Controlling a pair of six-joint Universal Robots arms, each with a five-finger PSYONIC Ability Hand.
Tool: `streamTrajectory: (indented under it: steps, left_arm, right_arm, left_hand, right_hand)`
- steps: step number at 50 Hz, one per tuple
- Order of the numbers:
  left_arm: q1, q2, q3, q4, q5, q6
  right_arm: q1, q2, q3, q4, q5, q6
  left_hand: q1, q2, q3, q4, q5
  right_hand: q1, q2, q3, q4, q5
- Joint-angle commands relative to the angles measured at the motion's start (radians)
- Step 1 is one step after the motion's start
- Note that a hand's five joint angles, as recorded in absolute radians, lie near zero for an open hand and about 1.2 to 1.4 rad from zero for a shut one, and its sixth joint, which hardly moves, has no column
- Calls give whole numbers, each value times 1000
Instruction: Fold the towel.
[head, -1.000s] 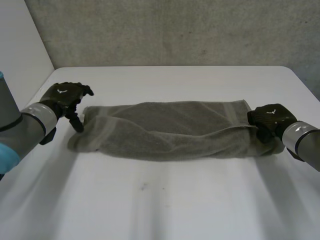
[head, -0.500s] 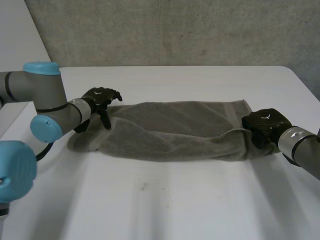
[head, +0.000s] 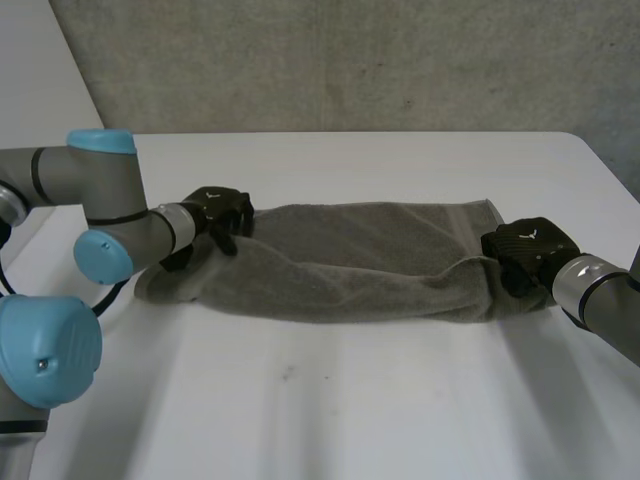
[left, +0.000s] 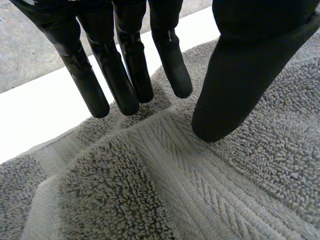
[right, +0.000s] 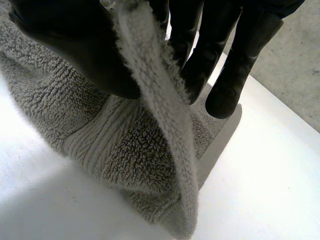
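A grey towel (head: 350, 262), folded into a long band, lies across the white table (head: 350, 410). My left hand (head: 218, 208) is on its far left corner. In the left wrist view its straight fingers (left: 125, 75) touch the towel (left: 150, 190) at the edge, and the thumb presses down beside them. A ridge of cloth lies between them, and nothing is lifted. My right hand (head: 528, 250) is at the right end. There the thumb (right: 65, 45) and fingers pinch a raised edge of the towel (right: 120, 150).
The left arm's elbow (head: 100, 250) and forearm reach over the table's left side. A grey wall stands behind the far table edge. Bare white table (right: 250, 175) lies beyond the towel's right end and along the whole front.
My left hand has moved right onto the towel's far left corner, and its fingers and thumb have drawn closer together. The right hand has shifted slightly left, still holding the towel's end.
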Motion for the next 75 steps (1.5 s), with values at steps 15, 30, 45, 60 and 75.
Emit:
streamTrajectory:
  steps: [15,30,45,60,75]
  left_arm:
    - [0,22,-33,-42,-40,131]
    - [0,-4,-36,-40,-87,155]
    - [1,145,-147,-37,-131,149]
    - [3,292,-495,157,-136,159]
    - [3,298,-509,188,-142,159]
  right_arm:
    - [0,-2,2,1,0,-1]
    - [0,2,1,-1,0,-2]
    - [0,-17,-2,2,-3,-2]
    - [-2,-69,15,8,-5,1]
    - [0,-63,16,2,-5,-2]
  left_hand:
    - [-216,-218,-217,-218,-215]
    - [107,105,106,104,108]
    - [509,507,508,507,510]
    - [22,20,20,19,23]
    - [191,189,190,189,193]
  right_hand:
    - [77,54,62,62,49]
    - [77,54,62,62,49]
    - [77,54,62,62,49]
    - [77,54,62,62,49]
    - [77,54,62,62,49]
